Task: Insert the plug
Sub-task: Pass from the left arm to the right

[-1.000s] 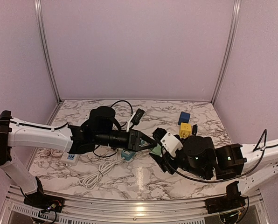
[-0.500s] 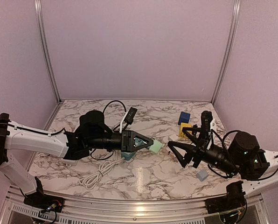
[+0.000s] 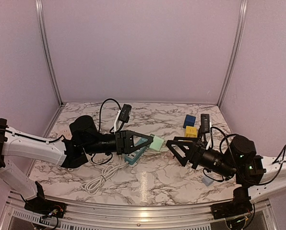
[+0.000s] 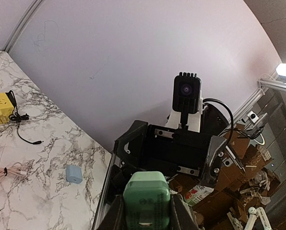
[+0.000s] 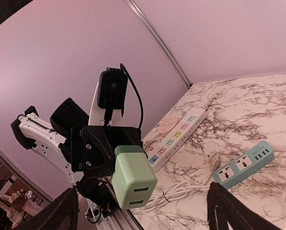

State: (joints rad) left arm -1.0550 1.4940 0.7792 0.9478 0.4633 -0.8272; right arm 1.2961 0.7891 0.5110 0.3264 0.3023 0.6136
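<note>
Two tools are facing each other above the tabletop (image 3: pixel 148 184), and the green plug (image 3: pixel 157 143) is hanging in the air between them, not yet in any socket. The left tool (image 3: pixel 148 143) is clamping the plug by two opposite sides. The right tool (image 3: pixel 175 152) is standing with its jaws wide apart, just beside the plug and not touching it.

I am judging that a handover is being prepared. To do it well, the right tool should be coming straight onto the free end of the plug. Its fingers should be closing flat on the faces that the left fingers are not covering, so the plug is not twisting. The left tool should be letting go only when the other grip is firm. The pins are not showing in any view, so their direction needs checking before going down to the teal power strip (image 3: pixel 133 155), which is lying on the tabletop under the left tool.
</note>
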